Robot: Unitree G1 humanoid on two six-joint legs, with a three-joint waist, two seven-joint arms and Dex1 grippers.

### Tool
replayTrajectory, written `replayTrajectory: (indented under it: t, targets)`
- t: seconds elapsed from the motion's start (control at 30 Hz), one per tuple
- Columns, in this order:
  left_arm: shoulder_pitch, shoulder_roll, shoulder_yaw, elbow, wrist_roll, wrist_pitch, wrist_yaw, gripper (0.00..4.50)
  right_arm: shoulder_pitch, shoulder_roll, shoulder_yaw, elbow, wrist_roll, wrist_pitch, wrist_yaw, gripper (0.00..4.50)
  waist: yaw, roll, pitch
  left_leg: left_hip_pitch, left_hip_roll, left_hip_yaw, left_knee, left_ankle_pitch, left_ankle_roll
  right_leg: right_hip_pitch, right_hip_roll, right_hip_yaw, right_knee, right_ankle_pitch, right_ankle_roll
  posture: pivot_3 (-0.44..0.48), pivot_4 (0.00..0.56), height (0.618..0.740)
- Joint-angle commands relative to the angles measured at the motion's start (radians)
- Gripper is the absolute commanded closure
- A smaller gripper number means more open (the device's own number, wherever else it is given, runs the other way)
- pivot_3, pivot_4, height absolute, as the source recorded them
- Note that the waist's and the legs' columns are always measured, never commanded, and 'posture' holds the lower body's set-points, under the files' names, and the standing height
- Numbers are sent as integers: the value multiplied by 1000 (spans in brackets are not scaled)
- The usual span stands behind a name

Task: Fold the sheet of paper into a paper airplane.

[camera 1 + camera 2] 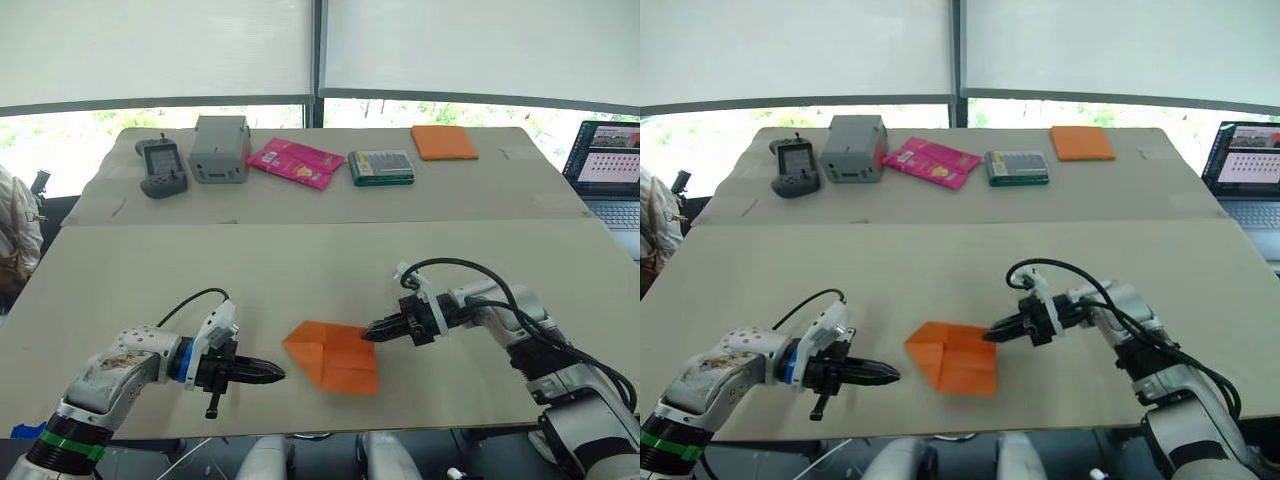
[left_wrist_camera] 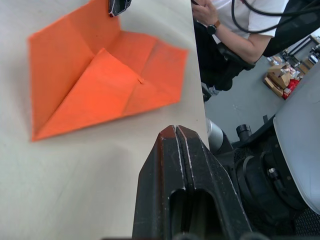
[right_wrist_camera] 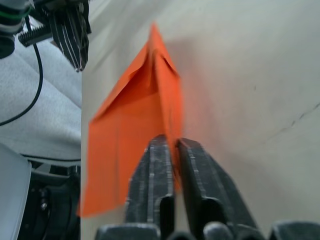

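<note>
The orange sheet of paper [image 1: 335,355] lies near the table's front edge, folded into a wedge whose point faces my left arm, with creased flaps on top [image 2: 100,80]. My right gripper [image 1: 368,333] is at the sheet's right edge, and its fingers are shut on that raised edge [image 3: 170,142]. My left gripper [image 1: 278,372] is shut and holds nothing. It rests just left of the sheet's pointed end, a small gap away [image 2: 175,129].
Along the table's [image 1: 300,260] far side lie a handheld controller [image 1: 160,165], a grey box [image 1: 220,148], a pink packet [image 1: 295,162], a green case [image 1: 381,167] and a thick orange pad [image 1: 444,142]. A laptop [image 1: 608,165] stands at the right. A seated person [image 2: 230,25] is beside the table.
</note>
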Motion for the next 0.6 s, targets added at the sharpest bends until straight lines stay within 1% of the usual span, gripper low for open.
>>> replayTrajectory:
  t: [0.03, 0.1, 0.13, 0.23, 0.27, 0.3, 0.37, 0.43, 0.5, 0.53, 0.6]
  targets:
    - [-18, 20, 36, 8, -29, 4, -20, 4500, -37, -23, -76, -70, 9, -65, 7, 2537, 0, 1, 0, 0, 0, 0, 0, 0, 0, 0, 0, 0, 0, 0, 0, 0, 150, 740]
    - [-23, 23, 37, 13, -31, 5, -25, 4500, -46, -34, -111, -110, -1, -113, -12, 1829, 0, 1, 1, -1, 0, 0, 0, 0, 0, -1, 0, 0, 0, 0, 0, 0, 150, 740]
    - [-25, 23, 37, 14, -32, 6, -27, 4500, -45, -40, -124, -126, 2, -116, -17, 1401, 1, 1, 1, -1, 0, 0, 0, 0, 0, -1, 0, 0, 0, 0, 0, 0, 150, 740]
    - [-37, 22, 36, 15, -41, 14, -33, 4500, -23, -69, -177, -193, 41, -67, -35, 403, 5, 1, 1, -1, 0, 0, 0, 0, 0, 0, 0, 0, -1, 0, 0, 0, 150, 740]
    - [-42, 19, 36, 16, -44, 17, -33, 4500, -8, -72, -211, -213, 73, -11, -58, 97, 5, 1, 1, -1, 0, 0, 0, 0, 0, 0, 0, 0, -1, 0, 0, 0, 150, 740]
    - [-45, 18, 36, 16, -48, 19, -32, 4500, 4, -72, -234, -228, 96, 30, -77, 97, 5, 1, 1, -1, 0, 0, 0, 0, 0, 0, 0, 0, -1, 0, 0, 0, 150, 740]
    - [-53, 14, 30, 16, -51, 20, -30, 4500, 45, -69, -300, -253, 168, 177, -140, 97, 7, 1, 1, -1, 0, 0, 0, 0, 0, 0, -1, 0, -1, 0, 0, 0, 150, 740]
    - [-73, -14, 19, 20, -45, 4, -12, 4500, 142, -84, -344, -286, 241, 352, -188, 97, 15, 1, 1, -1, 0, -1, 0, 0, 0, 0, -1, 0, -1, 0, 0, 0, 150, 740]
    - [-94, -43, 11, 28, -31, -14, 5, 4500, 218, -72, -385, -317, 283, 415, -234, 97, 21, 1, 1, -1, 0, -1, 0, 0, 0, 1, -2, -1, -2, 0, 0, 0, 150, 740]
    - [-104, -57, 7, 34, -23, -23, 15, 4500, 238, -53, -410, -329, 305, 441, -263, 97, 21, 1, 1, -2, -1, -1, 0, 0, 0, 1, -2, 0, -2, 0, 0, 0, 150, 740]
    - [-123, -75, -3, 48, -8, -33, 28, 4500, 274, -34, -422, -357, 320, 458, -304, 97, 19, 1, 1, -2, -1, 0, 1, 0, 0, 0, -3, 0, -1, 0, 0, 0, 150, 740]
